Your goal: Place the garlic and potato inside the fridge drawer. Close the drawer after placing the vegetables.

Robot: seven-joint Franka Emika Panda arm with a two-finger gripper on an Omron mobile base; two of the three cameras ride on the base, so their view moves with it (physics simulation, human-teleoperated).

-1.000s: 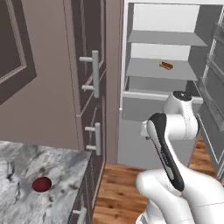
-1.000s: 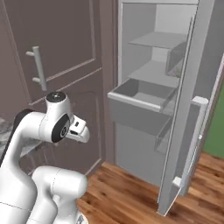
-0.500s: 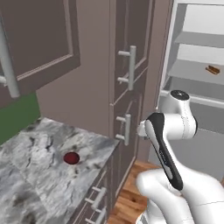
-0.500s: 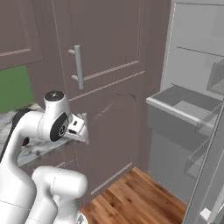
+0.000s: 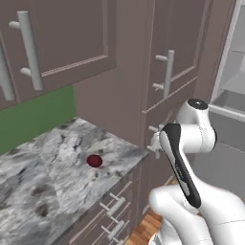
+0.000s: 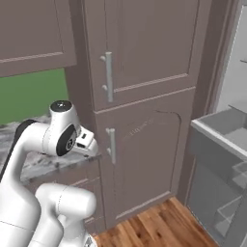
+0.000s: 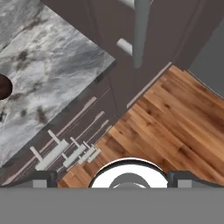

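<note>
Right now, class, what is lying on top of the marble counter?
On the counter lies one potato, dark red, near its front edge. The rest of the visible marble is bare. The counter runs out of the picture at the left, so anything there is unseen.

potato [image 5: 94, 161] unblocked on open counter [image 5: 43, 182]

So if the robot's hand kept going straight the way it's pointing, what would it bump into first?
Probably the wooden floor, beside the counter's drawers. The hand view looks down there and nothing seems to be in between, though depth is hard to judge.
</note>
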